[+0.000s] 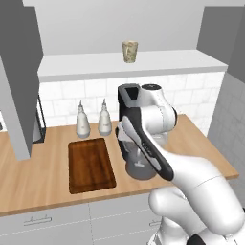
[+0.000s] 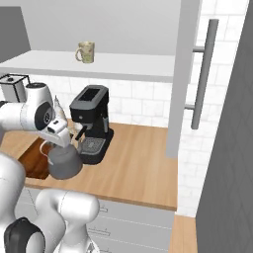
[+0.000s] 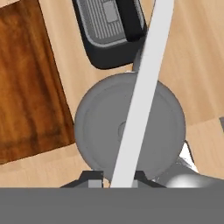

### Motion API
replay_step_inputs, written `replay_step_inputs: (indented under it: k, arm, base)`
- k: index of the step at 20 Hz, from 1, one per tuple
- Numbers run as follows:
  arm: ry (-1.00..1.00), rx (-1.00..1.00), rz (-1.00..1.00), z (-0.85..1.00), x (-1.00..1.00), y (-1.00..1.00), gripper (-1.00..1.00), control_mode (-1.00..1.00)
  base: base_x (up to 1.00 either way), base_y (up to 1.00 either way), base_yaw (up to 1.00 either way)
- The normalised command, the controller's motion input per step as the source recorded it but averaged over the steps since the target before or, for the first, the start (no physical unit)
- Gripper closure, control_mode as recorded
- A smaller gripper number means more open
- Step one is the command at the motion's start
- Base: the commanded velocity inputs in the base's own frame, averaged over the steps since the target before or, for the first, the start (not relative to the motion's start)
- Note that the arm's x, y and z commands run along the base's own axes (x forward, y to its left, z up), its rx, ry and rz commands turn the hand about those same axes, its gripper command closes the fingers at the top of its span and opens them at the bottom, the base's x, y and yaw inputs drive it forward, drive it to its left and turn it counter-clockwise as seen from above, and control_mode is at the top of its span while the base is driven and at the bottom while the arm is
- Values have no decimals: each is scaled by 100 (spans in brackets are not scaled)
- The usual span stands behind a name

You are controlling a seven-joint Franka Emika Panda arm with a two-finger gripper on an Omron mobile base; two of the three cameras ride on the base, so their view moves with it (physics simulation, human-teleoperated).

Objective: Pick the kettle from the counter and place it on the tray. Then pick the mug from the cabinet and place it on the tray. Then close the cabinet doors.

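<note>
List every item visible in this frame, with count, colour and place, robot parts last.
kettle: one, dark grey, at counter front, right of the tray
tray: one, dark brown, on counter
mug: one, beige, on cabinet shelf
bottles: two, white, behind the tray
coffee machine: one, black, behind the kettle
cabinet doors: two, light grey, open
counter: one, light wood
gripper: one, dark, shut on the kettle's handle

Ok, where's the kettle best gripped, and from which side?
By the arched handle, from straight above. It spans the upright kettle over the lid as a thin bar, so the jaws can close across it. The gripper sits there now, jaws either side.
</note>
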Motion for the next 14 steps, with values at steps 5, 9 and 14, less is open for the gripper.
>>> replay_step_inputs:
  k: [5,9,14]
  arm:
    - [3,-8,13,1,-7,53,100,-100]
    - [2,-5,3,0,-3,33,100,-100]
    - [-3,0,2,0,-23,31,100,-100]
  base:
    - [0,0,0]
    - [0,0,0]
    - [0,0,0]
